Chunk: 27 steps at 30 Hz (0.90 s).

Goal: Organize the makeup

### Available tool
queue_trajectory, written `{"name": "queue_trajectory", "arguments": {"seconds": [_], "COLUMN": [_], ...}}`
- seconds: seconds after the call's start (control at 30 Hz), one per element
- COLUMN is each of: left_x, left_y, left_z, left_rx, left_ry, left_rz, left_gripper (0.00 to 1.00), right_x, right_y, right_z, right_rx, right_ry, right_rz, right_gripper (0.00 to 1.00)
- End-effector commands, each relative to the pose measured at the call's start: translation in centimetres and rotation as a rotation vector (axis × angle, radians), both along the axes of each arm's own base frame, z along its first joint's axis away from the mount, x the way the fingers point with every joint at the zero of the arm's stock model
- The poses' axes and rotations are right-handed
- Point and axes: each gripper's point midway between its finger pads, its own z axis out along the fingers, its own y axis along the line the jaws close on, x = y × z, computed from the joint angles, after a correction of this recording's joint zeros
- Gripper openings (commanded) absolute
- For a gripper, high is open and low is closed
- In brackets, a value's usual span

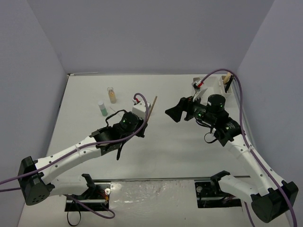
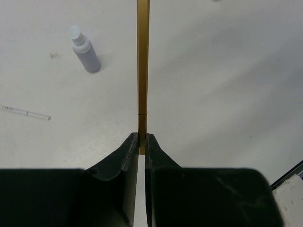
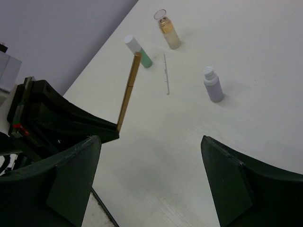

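Note:
A tan flat stick (image 2: 143, 61) is clamped at its lower end between the jaws of my left gripper (image 2: 142, 138), which is shut on it and holds it above the table. The top view shows this stick (image 1: 151, 109) slanting up from the left gripper (image 1: 146, 124). My right gripper (image 1: 173, 113) stands open and empty just right of it, facing it; from its wrist (image 3: 150, 142) the stick (image 3: 128, 90) is at the left. On the table are a grey-purple bottle (image 3: 213, 86), a green bottle (image 1: 102, 109) and an amber bottle (image 1: 112, 95).
A thin clear rod (image 2: 26, 112) lies on the table near the bottles. A white compartmented box (image 1: 221, 86) holding a few items sits at the back right, by the wall. Purple cables loop over both arms.

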Motion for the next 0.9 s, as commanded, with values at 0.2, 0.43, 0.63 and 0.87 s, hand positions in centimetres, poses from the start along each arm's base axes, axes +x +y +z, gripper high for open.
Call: {"name": "queue_trajectory", "arguments": {"seconds": [0.2,0.43,0.63,0.87], "left_x": [-0.9,-1.6,-1.6,-1.5], "left_y": [-4.9,-5.3,-5.7,-5.7], "left_z": [8.1,9.1,8.3,8.1], "left_rx": [-0.159,-0.19,-0.176,-0.175], "left_ry": [-0.212,-0.225,-0.21,-0.199], "left_rz": [-0.21,-0.239,-0.252,-0.239], "left_gripper": [0.0,0.0,0.0,0.01], "right_x": [0.2,1.1,1.3,1.9], "right_y": [3.9,3.9,3.6,3.2], "right_z": [5.4,5.1,5.4,4.3], "right_rx": [0.168,0.201,0.203,0.173], "right_ry": [-0.104,-0.104,-0.119,-0.11], "right_rz": [0.052,0.005,-0.019,-0.051], "right_gripper": [0.77,0.58,0.26,0.0]}}
